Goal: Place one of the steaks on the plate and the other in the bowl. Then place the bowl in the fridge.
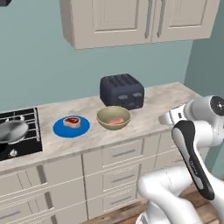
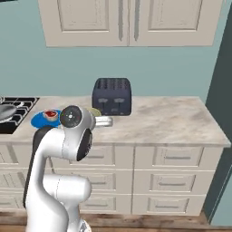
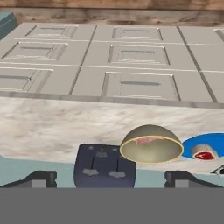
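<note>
The blue plate (image 1: 60, 129) lies on the counter with the deep red steak (image 1: 72, 121) on it. Right of it stands the olive bowl (image 1: 104, 124), and the pale pink steak (image 1: 115, 121) rests inside. My gripper (image 3: 111, 179) is open, fingers wide apart, with nothing between them. It hovers off the counter's front edge, right of the bowl, and looks back at it. The hand view is upside down and shows the bowl (image 3: 151, 132), the plate (image 3: 190, 147) and the red steak (image 3: 204, 153). The fridge's doors are out of view.
A dark toaster (image 1: 122, 91) stands just behind the bowl. A stove (image 1: 26, 118) with a grey frying pan (image 1: 11, 130) sits left of the plate. Wall cabinets (image 1: 131, 19) hang above. A tall dark panel (image 2: 222, 113) borders the counter's right end.
</note>
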### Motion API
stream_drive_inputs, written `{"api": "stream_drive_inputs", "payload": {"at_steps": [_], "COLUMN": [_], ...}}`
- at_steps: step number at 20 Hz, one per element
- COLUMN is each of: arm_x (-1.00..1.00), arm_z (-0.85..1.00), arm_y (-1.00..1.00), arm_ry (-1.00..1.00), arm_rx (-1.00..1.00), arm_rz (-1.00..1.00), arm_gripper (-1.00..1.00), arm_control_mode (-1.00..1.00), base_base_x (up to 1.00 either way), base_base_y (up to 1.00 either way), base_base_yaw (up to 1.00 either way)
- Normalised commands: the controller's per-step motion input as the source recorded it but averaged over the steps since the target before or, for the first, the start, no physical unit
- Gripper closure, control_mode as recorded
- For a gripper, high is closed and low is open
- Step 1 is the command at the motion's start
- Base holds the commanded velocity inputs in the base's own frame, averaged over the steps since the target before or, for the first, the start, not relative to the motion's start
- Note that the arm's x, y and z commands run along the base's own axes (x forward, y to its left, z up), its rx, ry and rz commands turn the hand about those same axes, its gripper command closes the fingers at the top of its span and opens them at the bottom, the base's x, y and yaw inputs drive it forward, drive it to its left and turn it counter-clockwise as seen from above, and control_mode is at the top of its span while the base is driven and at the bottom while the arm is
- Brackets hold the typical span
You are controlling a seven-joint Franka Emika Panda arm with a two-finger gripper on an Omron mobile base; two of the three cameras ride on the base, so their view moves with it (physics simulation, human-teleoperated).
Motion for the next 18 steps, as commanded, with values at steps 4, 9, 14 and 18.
{"api": "stream_drive_inputs", "payload": {"at_steps": [4, 9, 14, 18], "arm_x": [0.0, 0.0, 0.0, 0.0], "arm_z": [0.0, 0.0, 0.0, 0.0], "arm_y": [0.0, 0.0, 0.0, 0.0], "arm_ry": [0.0, 0.0, 0.0, 0.0], "arm_rx": [0.0, 0.0, 0.0, 0.0], "arm_rz": [0.0, 0.0, 0.0, 0.0], "arm_gripper": [-1.0, -1.0, -1.0, -1.0], "arm_control_mode": [1.0, 1.0, 1.0, 1.0], "base_base_x": [0.37, 0.47, 0.83, 0.54], "base_base_y": [0.43, -0.01, 0.06, 0.09], "base_base_yaw": [0.11, 0.01, 0.01, 0.0]}}
